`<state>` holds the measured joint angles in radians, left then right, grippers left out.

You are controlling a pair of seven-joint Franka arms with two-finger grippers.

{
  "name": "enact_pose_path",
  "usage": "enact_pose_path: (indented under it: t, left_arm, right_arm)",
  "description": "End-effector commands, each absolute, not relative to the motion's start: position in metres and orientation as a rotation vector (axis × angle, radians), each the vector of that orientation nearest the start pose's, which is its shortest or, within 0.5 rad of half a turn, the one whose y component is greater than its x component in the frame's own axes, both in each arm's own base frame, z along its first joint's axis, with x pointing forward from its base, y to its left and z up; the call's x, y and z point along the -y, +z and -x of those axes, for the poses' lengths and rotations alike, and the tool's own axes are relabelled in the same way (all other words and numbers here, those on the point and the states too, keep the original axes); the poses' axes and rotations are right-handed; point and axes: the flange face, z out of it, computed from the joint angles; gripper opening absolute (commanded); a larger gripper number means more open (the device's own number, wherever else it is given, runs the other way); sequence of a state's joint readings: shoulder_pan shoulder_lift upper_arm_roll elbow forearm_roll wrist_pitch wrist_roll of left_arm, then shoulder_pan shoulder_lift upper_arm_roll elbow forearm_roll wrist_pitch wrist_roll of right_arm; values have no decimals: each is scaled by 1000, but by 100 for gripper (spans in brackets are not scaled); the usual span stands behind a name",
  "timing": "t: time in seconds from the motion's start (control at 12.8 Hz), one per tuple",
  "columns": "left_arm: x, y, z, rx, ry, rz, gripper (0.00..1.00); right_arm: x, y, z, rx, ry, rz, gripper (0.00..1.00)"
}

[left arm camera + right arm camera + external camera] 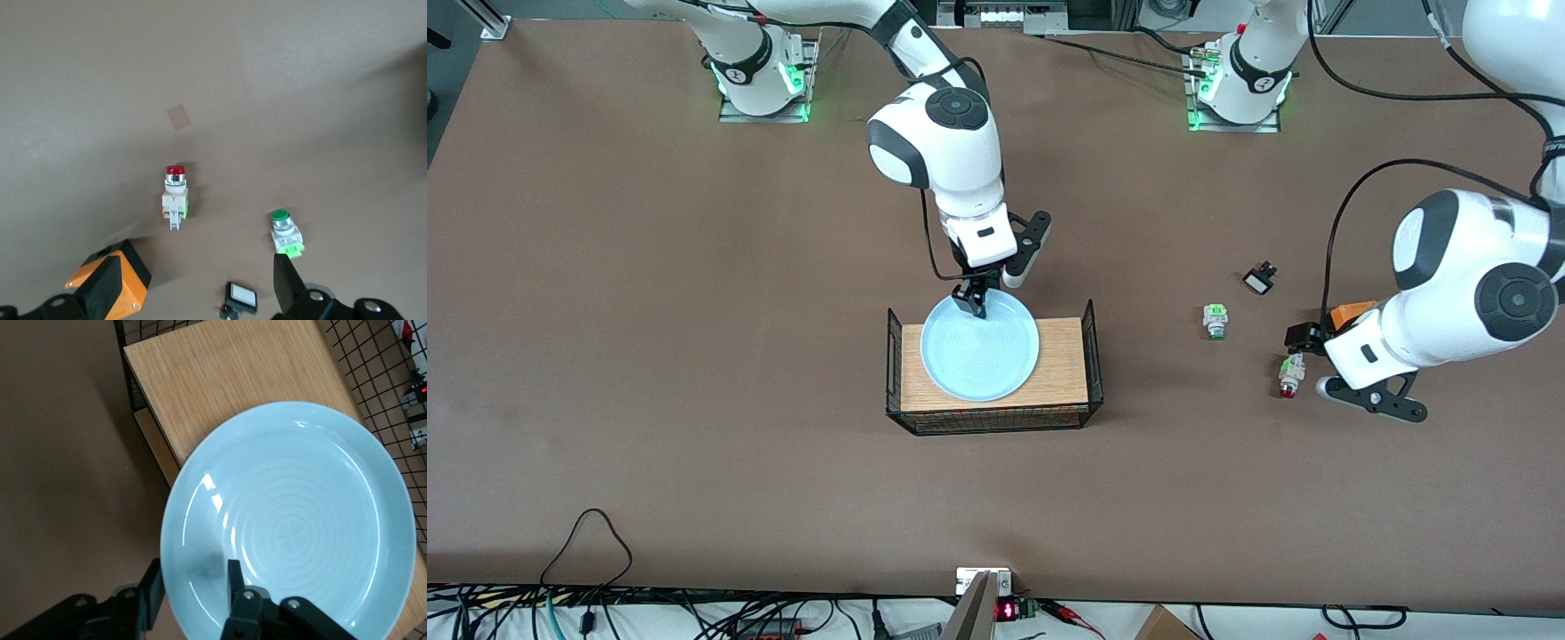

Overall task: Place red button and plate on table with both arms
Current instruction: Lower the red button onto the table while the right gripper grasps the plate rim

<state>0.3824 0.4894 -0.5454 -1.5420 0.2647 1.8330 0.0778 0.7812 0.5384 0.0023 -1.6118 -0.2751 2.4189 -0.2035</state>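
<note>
- The table (649, 356) is a wide matte brown top; cables run along its edge nearest the front camera.
- The red button (1288, 377) lies on its side on the table toward the left arm's end, its long axis running with the red cap nearer the front camera and the whitish body farther.
- The left gripper (193, 293) hovers over the red button, fingers spread wide and holding nothing.
- A green button (1215, 321), an orange box (1350, 313) and a small black switch (1260, 280) lie close by.
- The plate (980, 345) rests flat on the wood top of a black wire rack (1092, 356) mid-table.
- The right gripper (190, 590) straddles the plate's rim, one finger (235, 577) inside and one outside; whether they pinch it is unclear.
</note>
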Motion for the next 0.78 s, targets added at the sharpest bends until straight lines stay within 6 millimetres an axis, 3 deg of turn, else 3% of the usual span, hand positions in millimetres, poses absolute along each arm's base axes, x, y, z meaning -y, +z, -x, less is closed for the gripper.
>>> enact_pose_path:
  t: [0.0,0.16,0.31,0.47,0.7]
  left_arm:
    - [46,406,-668,-409,222,3108,100]
    - [62,436,-666,-409,222,3112,100]
    - [74,460,-661,-305,264,3120,100]
    - [91,497,-656,-296,256,3134,100]
    - [87,529,-646,-280,298,3123,100]
  right_arm:
    - [-504,344,-511,1805,-548,2675,4]
    - [-506,347,-511,1813,-572,2662,0]
    - [-514,372,-514,1801,-628,2651,0]
    - [-516,384,-512,1788,-601,2668,0]
    - [-522,441,-502,1698,-646,2640,0]
